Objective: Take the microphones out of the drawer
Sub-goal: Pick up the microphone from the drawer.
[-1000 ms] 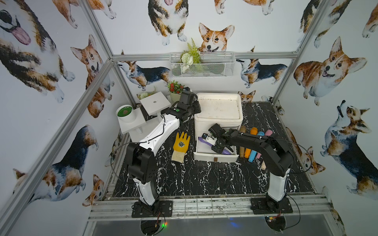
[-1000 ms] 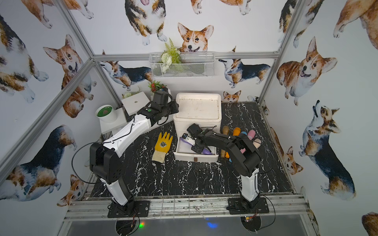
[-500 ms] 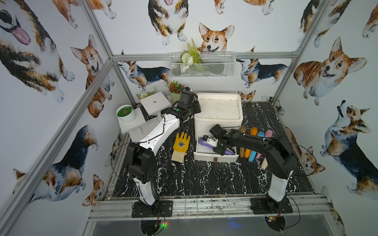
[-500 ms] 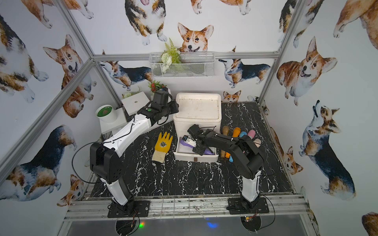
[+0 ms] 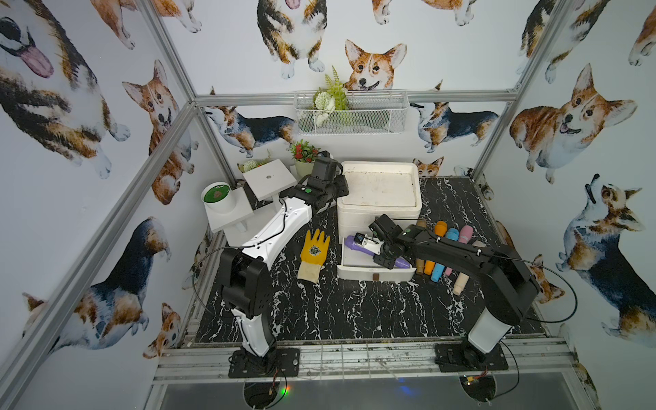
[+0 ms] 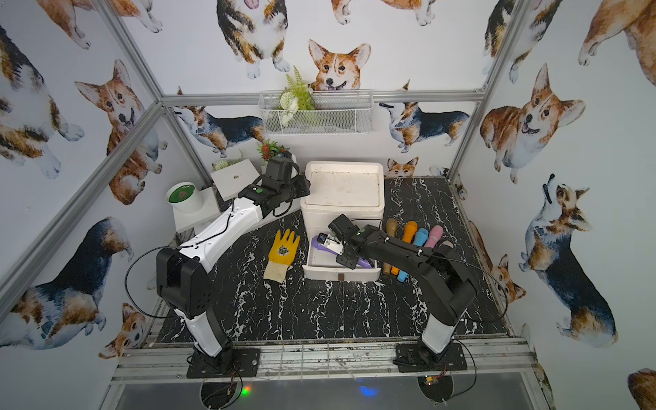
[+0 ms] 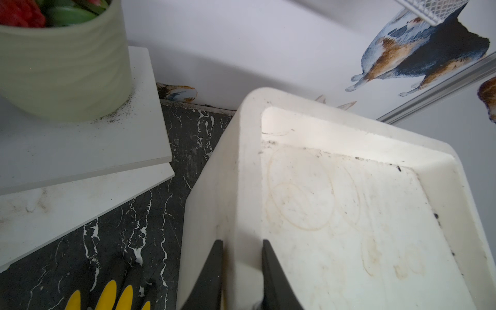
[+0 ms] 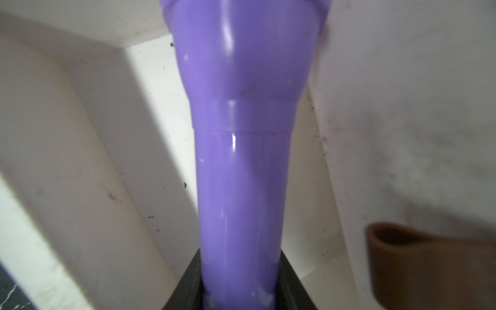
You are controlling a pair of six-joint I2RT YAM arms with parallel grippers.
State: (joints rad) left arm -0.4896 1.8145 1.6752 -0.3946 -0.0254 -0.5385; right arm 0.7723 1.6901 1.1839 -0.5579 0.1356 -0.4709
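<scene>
Little has shifted: right end effector [image 8: 241,292] grips the microphone [image 8: 241,161], still inside the drawer [image 5: 376,275]. Left end effector [image 7: 243,268] clamps the cabinet [image 7: 349,214].

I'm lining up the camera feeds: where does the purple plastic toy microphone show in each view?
In a top view: purple plastic toy microphone slanted across the open drawer, centre.
In a top view: same place.
Left wrist: not in it.
Right wrist: fills the middle.
Shared landmark: white plastic drawer unit; right wrist shows its drawer's wall.
</scene>
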